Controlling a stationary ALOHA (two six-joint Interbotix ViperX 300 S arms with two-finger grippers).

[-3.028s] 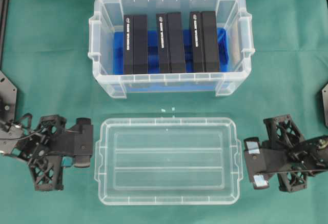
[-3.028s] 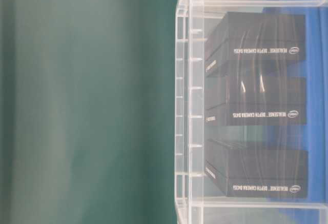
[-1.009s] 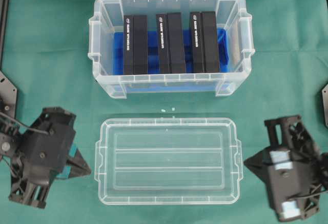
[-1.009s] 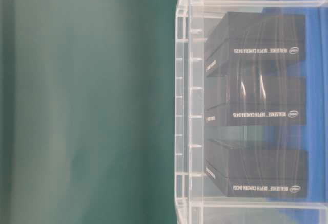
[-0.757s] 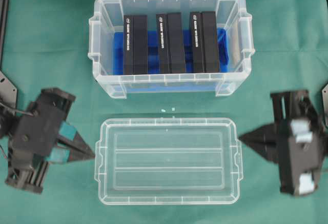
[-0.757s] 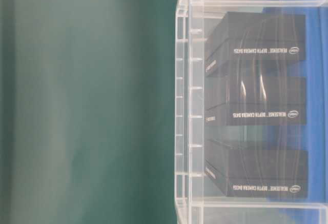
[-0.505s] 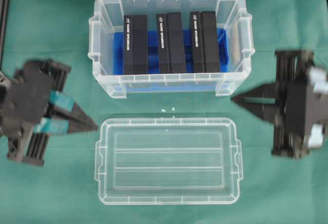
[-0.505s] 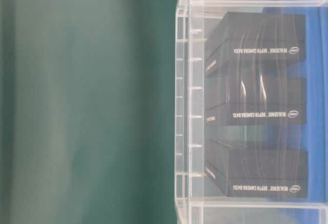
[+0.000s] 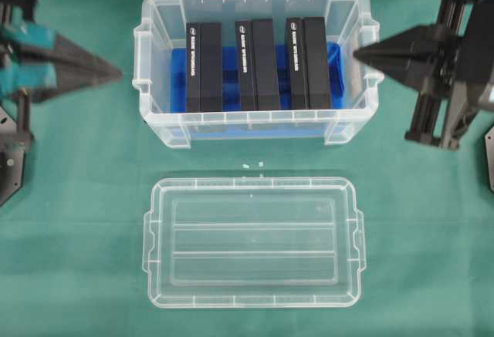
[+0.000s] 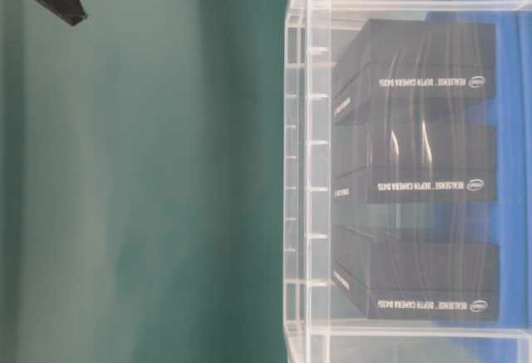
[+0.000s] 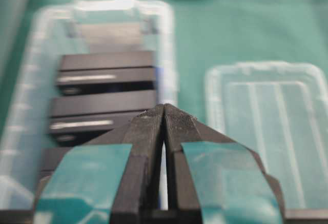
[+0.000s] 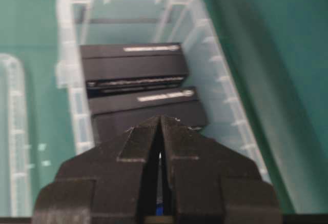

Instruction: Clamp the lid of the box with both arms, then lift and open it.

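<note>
The left gripper (image 9: 116,72), cut off at the frame's edge, hung left of the box (image 9: 256,67), fingers pressed together. The lid (image 9: 253,242) lay flat on the table (image 9: 77,221), nearer than the box, with free cloth all round. The right gripper (image 9: 359,55) seemed to overlap the box's right rim, fingers together.

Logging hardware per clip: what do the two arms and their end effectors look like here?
Both are black. The left end effector tapers to a point from two wedge-shaped fingers, each wrapped in a teal tape band. The right end effector has the same pointed black wedge shape, with pale tape on it, and sits on an open lattice-frame wrist. No cables are visible.
</note>
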